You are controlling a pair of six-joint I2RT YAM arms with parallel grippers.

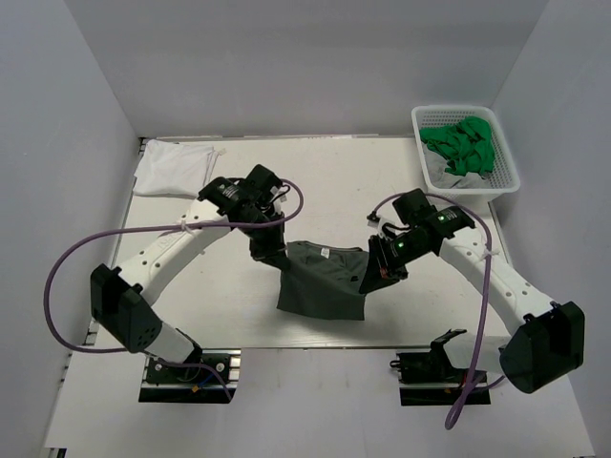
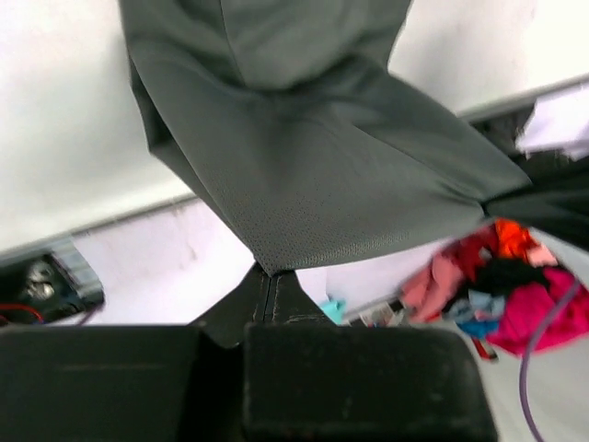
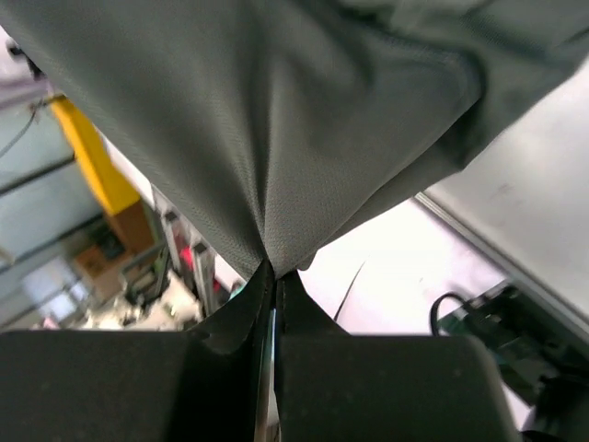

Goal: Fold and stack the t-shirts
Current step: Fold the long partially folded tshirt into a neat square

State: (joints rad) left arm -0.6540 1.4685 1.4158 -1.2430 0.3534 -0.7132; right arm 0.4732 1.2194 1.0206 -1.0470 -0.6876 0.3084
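olive-grey t-shirt [image 1: 323, 281] is hanging lifted between both arms over the near middle of the table [image 1: 315, 181], only partly folded. left gripper [image 2: 272, 279] and right gripper [image 3: 276, 274] are each clamping tight on a pinch of its bottom hem. white t-shirt [image 1: 175, 167] is lying at the far left corner, well apart; whether it is folded i cannot tell. judgement: folding this shirt and stacking the pair are remaining.

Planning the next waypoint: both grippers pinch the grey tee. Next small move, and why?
Probably carry the hem over and lay it down on the collar end to fold the dark t-shirt in half: the left gripper and right gripper each pinch an edge, and the cloth is stretched nearly straight between them.
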